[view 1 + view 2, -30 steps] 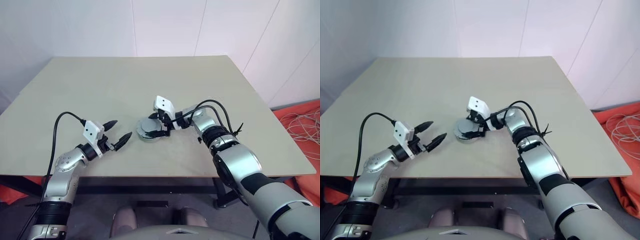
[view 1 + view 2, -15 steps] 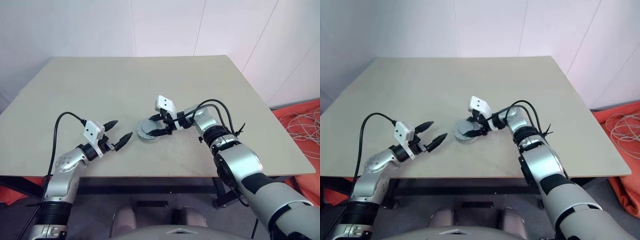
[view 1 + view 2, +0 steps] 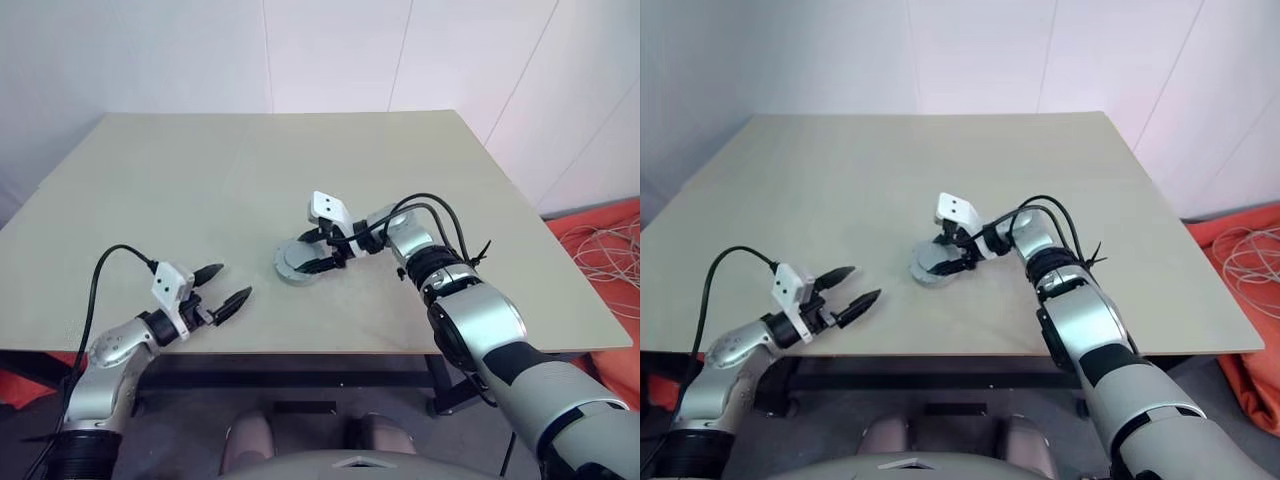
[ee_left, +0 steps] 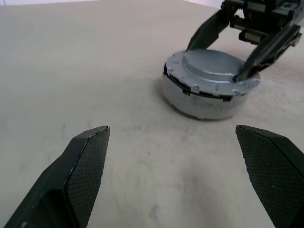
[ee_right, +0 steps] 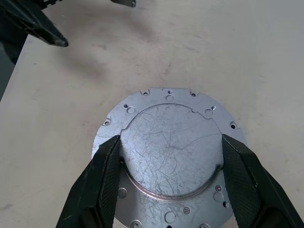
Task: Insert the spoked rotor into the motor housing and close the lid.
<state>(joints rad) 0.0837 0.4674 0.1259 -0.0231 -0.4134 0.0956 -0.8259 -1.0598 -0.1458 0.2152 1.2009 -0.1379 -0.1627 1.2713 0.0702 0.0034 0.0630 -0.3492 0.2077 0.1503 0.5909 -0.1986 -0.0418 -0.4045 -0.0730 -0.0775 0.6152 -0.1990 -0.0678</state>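
Beige tabletop (image 3: 200, 180), white walls behind, orange cloth and pale cables on the floor off the right edge.

Change since a second ago: left gripper (image 3: 224, 288) has drawn back toward the table's near edge and sits lower and further left, now well apart from the assembly; right gripper (image 3: 318, 250) has kept its place over the assembly.

Count: one closed motor assembly, two grippers, one table.

Item 1, motor housing (image 4: 199, 102): pale grey round casing resting flat on the table near its middle, slightly toward the near edge. The lid (image 5: 171, 152), a silver scratched disc with a raised round centre and small holes round its flange, sits on top of it. The spoked rotor cannot be seen.

Item 2, right gripper: arm reaching across from the right, wrist bent leftward and tilted down; black fingers (image 5: 107, 175) spread, one at each side of the lid's raised centre, touching its edge.

Item 3, left gripper: roughly level, pointing toward the housing, fingers (image 4: 83, 166) spread wide, empty.
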